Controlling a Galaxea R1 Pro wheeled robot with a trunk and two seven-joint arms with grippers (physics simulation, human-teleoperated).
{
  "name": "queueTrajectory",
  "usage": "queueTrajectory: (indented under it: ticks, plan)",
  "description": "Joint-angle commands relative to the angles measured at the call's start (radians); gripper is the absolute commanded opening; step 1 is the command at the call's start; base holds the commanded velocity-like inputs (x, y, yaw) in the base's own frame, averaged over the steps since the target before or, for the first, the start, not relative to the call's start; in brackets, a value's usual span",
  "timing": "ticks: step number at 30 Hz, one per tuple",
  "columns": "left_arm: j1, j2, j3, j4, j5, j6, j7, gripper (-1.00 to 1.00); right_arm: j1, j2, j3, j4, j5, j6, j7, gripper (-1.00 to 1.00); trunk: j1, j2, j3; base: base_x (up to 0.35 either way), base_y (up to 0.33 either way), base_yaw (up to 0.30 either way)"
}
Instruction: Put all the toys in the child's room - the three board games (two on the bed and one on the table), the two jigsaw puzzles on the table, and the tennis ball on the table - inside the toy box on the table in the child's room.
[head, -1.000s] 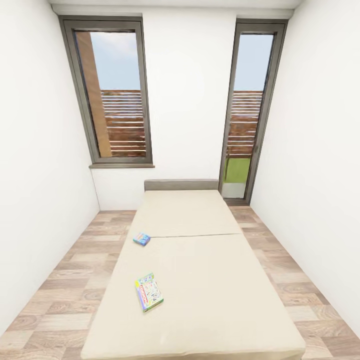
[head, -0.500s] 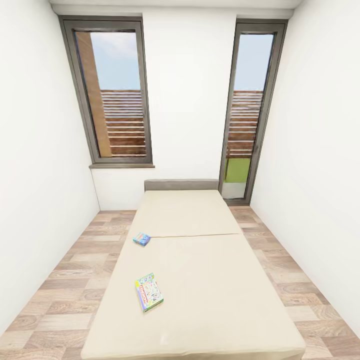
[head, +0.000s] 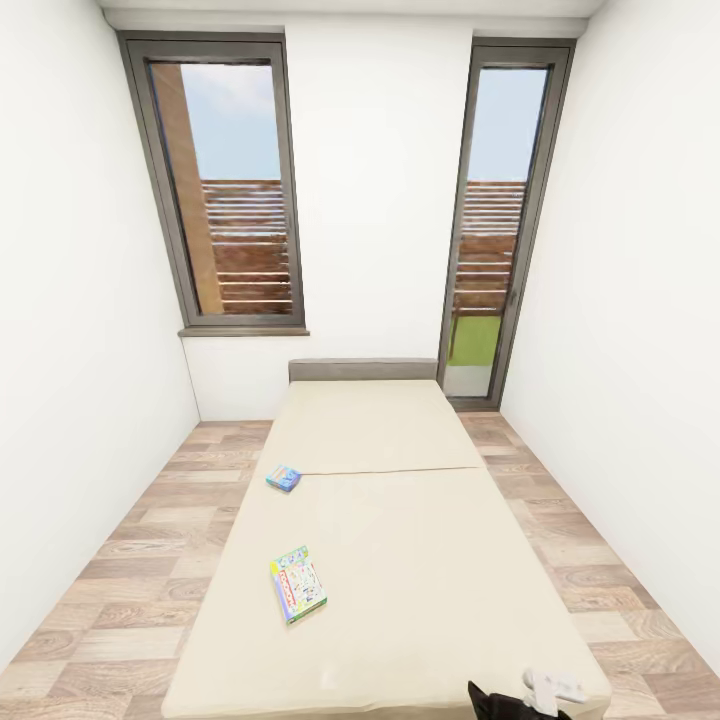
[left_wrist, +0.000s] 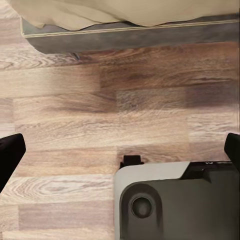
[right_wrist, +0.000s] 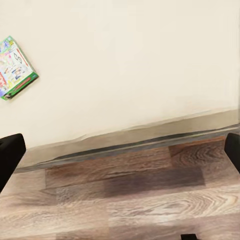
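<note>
White walls, two tall windows (head: 228, 190) and wood floor (head: 120, 590) surround the bed (head: 400, 560). On its beige cover lie two board games: the pale green box (head: 297, 583) nearer me, the small blue box (head: 284, 478) beyond it. My right gripper (head: 540, 697) rises at the bed's near corner, well apart from both; its fingers stand wide open and empty over the bed edge. My left gripper (left_wrist: 120, 150), equally spread, holds nothing above bare floor beside my base (left_wrist: 175, 200)

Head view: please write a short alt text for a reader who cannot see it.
A beige bed fills a narrow white room, with a pale green board game near its foot and a small blue board game farther up its left edge. Two tall windows stand behind.
</note>
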Motion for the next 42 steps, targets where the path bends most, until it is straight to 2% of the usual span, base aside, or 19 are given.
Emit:
queueTrajectory:
  ticks: [1, 6, 17, 28, 42]
  plan:
    - [-0.001, -0.006, -0.001, 0.001, -0.001, -0.003, -0.001, 1.00, 0.000, 0.001, -0.002, -0.001, -0.003, 0.005, 0.004, 1.00, 0.000, 0.000, 0.000, 0.000, 0.000, 0.000]
    - [-0.003, -0.007, -0.001, -0.001, -0.001, -0.005, -0.001, 1.00, -0.001, 0.003, 0.002, 0.004, -0.002, -0.004, 0.004, 1.00, 0.000, 0.000, 0.000, 0.000, 0.000, 0.000]
    - [-0.034, -0.027, -0.009, -0.022, -0.003, -0.064, -0.001, 1.00, -0.031, 0.060, 0.023, 0.066, 0.000, -0.065, 0.006, 1.00, 0.000, 0.000, 0.000, 0.000, 0.000, 0.000]
    - [-0.036, -0.029, -0.013, -0.023, -0.003, -0.072, -0.001, 1.00, -0.036, 0.063, 0.024, 0.127, -0.001, -0.127, 0.009, 1.00, 0.000, 0.000, 0.000, 0.000, 0.000, 0.000]
    - [-0.037, -0.030, -0.013, -0.024, -0.003, -0.070, -0.001, 1.00, -0.036, 0.063, 0.017, 0.125, -0.003, -0.187, 0.008, 1.00, 0.000, 0.000, 0.000, 0.000, 0.000, 0.000]
